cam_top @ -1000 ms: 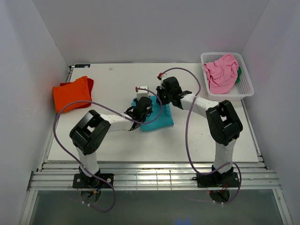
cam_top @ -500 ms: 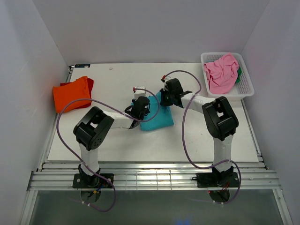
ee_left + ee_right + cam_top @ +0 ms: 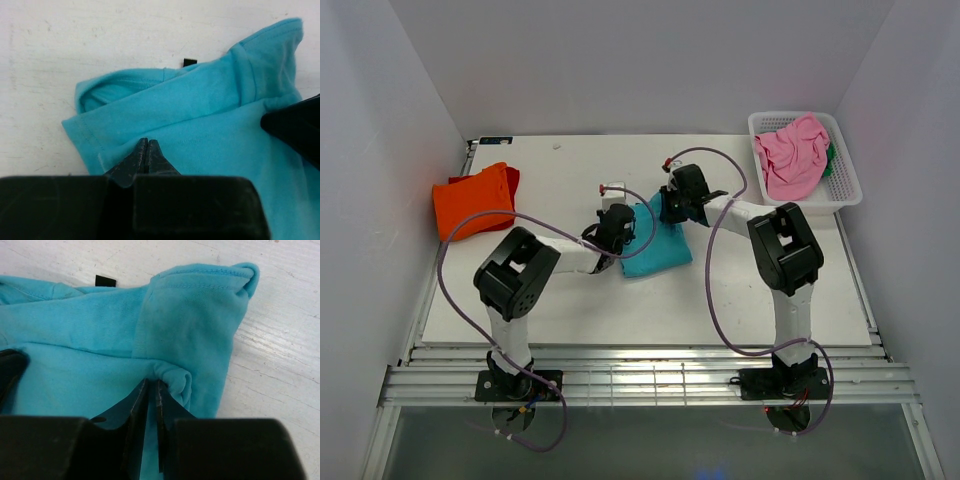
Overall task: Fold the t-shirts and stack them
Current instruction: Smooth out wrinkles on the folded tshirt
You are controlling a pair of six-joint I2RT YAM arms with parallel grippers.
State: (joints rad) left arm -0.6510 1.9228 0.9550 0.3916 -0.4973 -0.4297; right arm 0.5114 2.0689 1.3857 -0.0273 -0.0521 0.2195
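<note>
Left gripper (image 3: pixel 146 148) has its jaws pinched right together, with a layer of the teal t-shirt (image 3: pixel 210 95) caught at the tips near the left hem. The cloth creases out to both sides from that spot. Just past its fingertips the shirt bunches into a folded sleeve, and beyond that there's a small black tag (image 3: pixel 189 62) poking out at the far edge. The dark tip coming in on its right is the other arm.

Right gripper (image 3: pixel 152 386) is down to a thin slit, and there's a little hump of the same teal shirt squeezed between the fingers. Ahead of it and a bit to the right a sleeve corner sticks up.

So both grippers sit on the far side of the shirt, close beside each other, and the rest of it lies flat on the table (image 3: pixel 720 300) on the near side of them.

Well off to the left gripper's left is the orange t-shirt (image 3: pixel 472 203), folded by the table edge. Out past the right gripper, to its right, the white basket (image 3: pixel 842 192) holds the pink t-shirt (image 3: pixel 792 155) in a heap, with a bit of green cloth (image 3: pixel 831 160) peeking out beside it.
</note>
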